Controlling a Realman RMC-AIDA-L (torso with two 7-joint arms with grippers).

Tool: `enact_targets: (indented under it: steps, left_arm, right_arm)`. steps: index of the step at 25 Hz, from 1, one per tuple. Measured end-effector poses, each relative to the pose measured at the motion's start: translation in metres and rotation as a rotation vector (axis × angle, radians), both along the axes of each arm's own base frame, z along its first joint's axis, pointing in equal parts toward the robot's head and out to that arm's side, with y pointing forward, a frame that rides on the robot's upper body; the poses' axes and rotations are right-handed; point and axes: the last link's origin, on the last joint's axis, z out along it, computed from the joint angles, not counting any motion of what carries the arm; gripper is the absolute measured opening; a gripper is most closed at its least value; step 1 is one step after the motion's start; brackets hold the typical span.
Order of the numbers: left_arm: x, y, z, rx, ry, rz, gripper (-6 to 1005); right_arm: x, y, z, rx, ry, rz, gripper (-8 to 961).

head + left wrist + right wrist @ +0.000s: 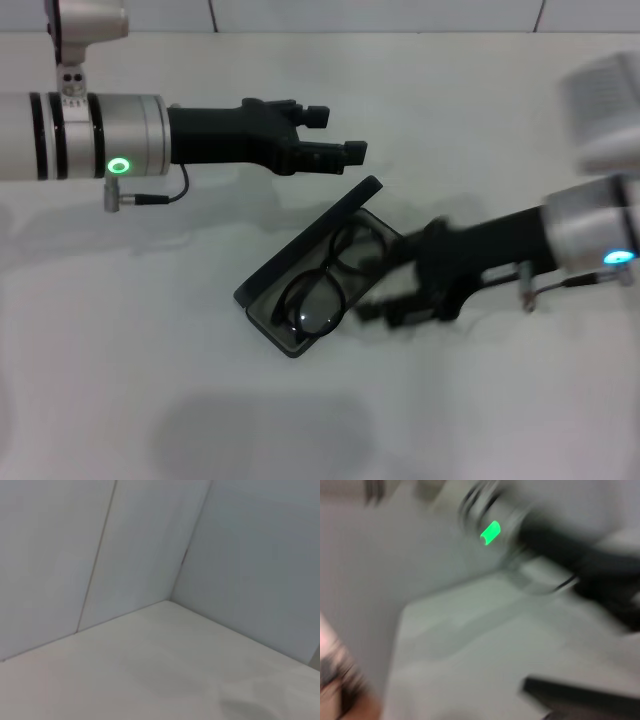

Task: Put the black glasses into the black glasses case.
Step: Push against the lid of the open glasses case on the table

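step: glasses [322, 285] lie in open case [262, 279] | right gripper [385, 300] beside them, grip unclear | left gripper [338, 133] released above lid | next: withdraw, shut lid

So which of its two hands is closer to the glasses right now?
The right. The right gripper sits right beside the black glasses lying in the open black glasses case. The left gripper hovers farther back, beyond the lid.

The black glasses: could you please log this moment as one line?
black glasses: inside black glasses case | lid: open | right tool: beside case, blurred | left tool: open, above case
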Motion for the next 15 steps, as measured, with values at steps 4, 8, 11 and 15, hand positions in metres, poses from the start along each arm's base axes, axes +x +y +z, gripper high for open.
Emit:
enact_targets:
  steps: [4, 8, 11, 15]
  left_arm:
    - [0.011, 0.004, -0.005, 0.0, 0.01, -0.037, 886]
    - [0.01, 0.005, -0.005, 0.003, 0.015, -0.04, 886]
    - [0.009, 0.004, -0.005, 0.003, 0.015, -0.037, 886]
    - [0.012, 0.004, -0.007, 0.001, 0.009, -0.041, 886]
  right_arm:
    - [-0.017, -0.004, -0.021, -0.13, -0.138, 0.029, 578]
    - [-0.019, -0.005, -0.023, -0.166, -0.21, 0.026, 574]
    - [-0.016, -0.008, -0.025, -0.171, -0.239, 0.03, 573]
    - [-0.013, -0.008, -0.033, -0.142, -0.265, 0.041, 573]
